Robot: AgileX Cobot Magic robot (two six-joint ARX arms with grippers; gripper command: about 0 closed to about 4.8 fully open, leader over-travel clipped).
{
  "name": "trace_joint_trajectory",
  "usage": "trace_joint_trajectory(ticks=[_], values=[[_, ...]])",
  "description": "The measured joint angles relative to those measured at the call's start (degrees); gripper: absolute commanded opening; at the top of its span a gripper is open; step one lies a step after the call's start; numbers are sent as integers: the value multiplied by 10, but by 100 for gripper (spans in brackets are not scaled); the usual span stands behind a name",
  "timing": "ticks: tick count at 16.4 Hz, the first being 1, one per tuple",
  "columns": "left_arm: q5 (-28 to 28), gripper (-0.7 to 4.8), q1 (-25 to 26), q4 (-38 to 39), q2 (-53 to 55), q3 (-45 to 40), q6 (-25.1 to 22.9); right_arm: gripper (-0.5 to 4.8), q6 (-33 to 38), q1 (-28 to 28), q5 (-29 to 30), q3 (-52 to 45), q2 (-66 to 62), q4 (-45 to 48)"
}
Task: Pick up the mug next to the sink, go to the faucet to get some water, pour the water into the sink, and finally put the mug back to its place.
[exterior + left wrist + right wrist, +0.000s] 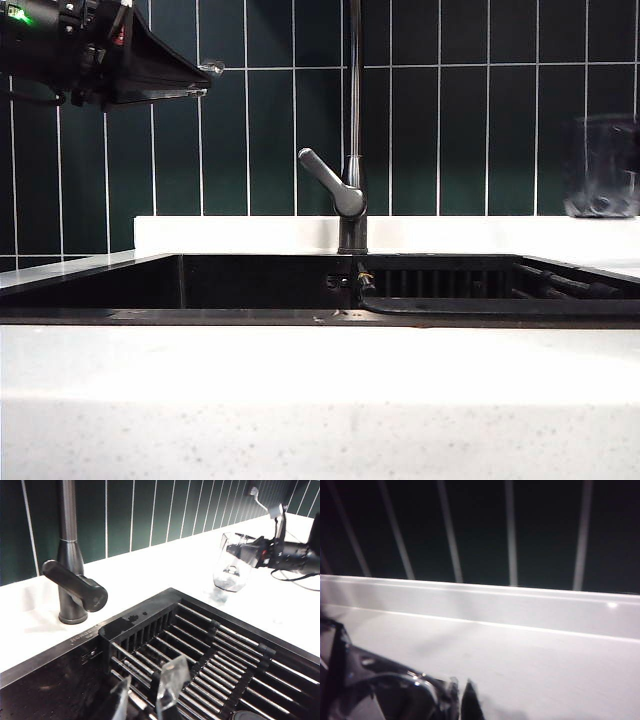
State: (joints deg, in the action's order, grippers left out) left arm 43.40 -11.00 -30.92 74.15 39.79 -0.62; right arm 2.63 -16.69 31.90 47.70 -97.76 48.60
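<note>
Mug held above the white worktop beside the ribbed end of the sink, toward the back wall; blurred at the right edge of the exterior view. Right pincer pressed together on the mug's rim, one finger seemingly inside the glass. Lifted clear of the worktop. Left pincer hanging to the left of the faucet, clear fingers a little apart, pinching nothing. Faucet at the sink's back edge, lever angled up, no stream visible. Judged from this: grasp made; carrying to the faucet, filling, pouring into the sink and returning the mug all left to do.
</note>
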Motion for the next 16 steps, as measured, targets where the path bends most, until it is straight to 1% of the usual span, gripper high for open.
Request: trace_joint_trajectory(ticks=[1,3,5,6,8,9,11,12,14,16], values=[[0,84,0,0,0,0,0,-5,0,15,0,0,17,-17],[0,84,0,0,0,0,0,-5,0,83,-7,1,72,-75],[-7,84,0,1,0,0,0,-5,1,134,-41,0,100,-126],[-10,84,0,1,0,0,0,-5,4,171,-57,1,112,-150],[-10,84,0,1,0,0,0,-5,29,221,-73,7,116,-181],[-10,84,0,3,0,0,0,-5,42,252,-89,28,115,-218],[-10,84,0,13,0,0,-7,-5,42,301,-112,77,115,-261],[-10,84,0,13,0,0,-9,-5,43,312,-113,98,114,-277],[-14,84,1,14,0,0,-9,-5,50,327,-120,158,97,-344],[-20,84,3,13,6,0,-11,-5,62,341,-127,192,84,-389]])
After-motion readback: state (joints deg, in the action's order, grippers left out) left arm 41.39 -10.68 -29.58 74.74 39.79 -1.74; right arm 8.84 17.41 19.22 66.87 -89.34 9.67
